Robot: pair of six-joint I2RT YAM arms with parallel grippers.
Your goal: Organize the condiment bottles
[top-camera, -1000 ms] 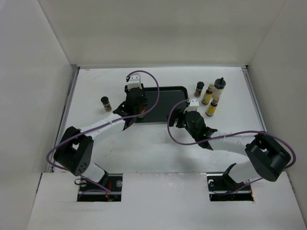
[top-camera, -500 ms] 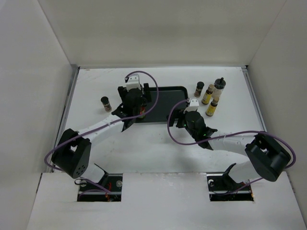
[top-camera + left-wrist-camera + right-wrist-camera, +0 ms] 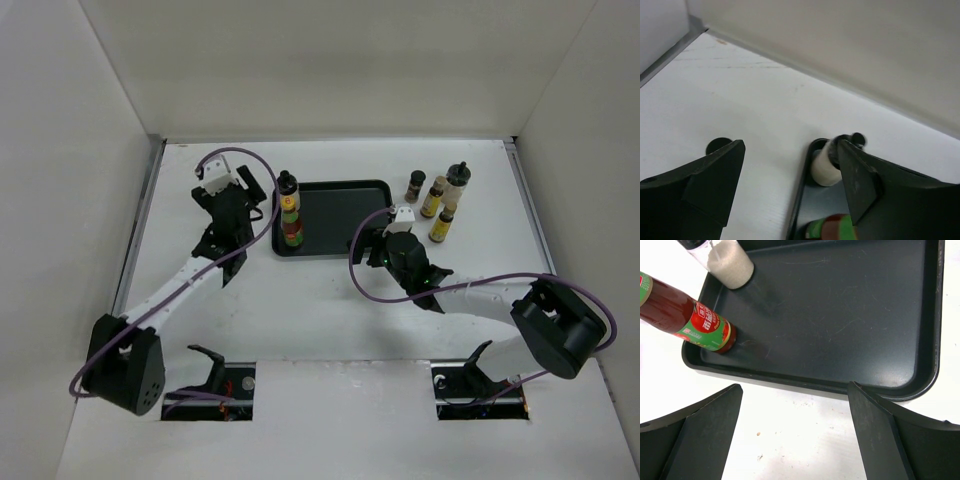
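A black tray (image 3: pixel 340 205) lies mid-table. Along its left edge stand two condiment bottles: a pale black-capped one (image 3: pixel 288 186) and a red-green one (image 3: pixel 292 229). My left gripper (image 3: pixel 240 190) hovers left of the tray, open and empty. Its wrist view shows the pale bottle (image 3: pixel 824 168) and the red-green bottle (image 3: pixel 834 228) beside the right finger, and a dark cap (image 3: pixel 718 145) past the left finger. My right gripper (image 3: pixel 385 237) stands open at the tray's near right edge, with bare table between its fingers (image 3: pixel 795 400). Both tray bottles, red-green (image 3: pixel 695 322) and pale (image 3: pixel 729 262), show in that view.
Right of the tray stand several more bottles: a short brown one (image 3: pixel 415 185), two slim yellow-labelled ones (image 3: pixel 433 197) (image 3: pixel 443 223) and a pale black-capped one (image 3: pixel 458 184). White walls enclose the table on three sides. Purple cables loop over both arms.
The left gripper opened and swung back to the left, off the tray's left edge, uncovering the two bottles standing there. The right arm has stayed put.
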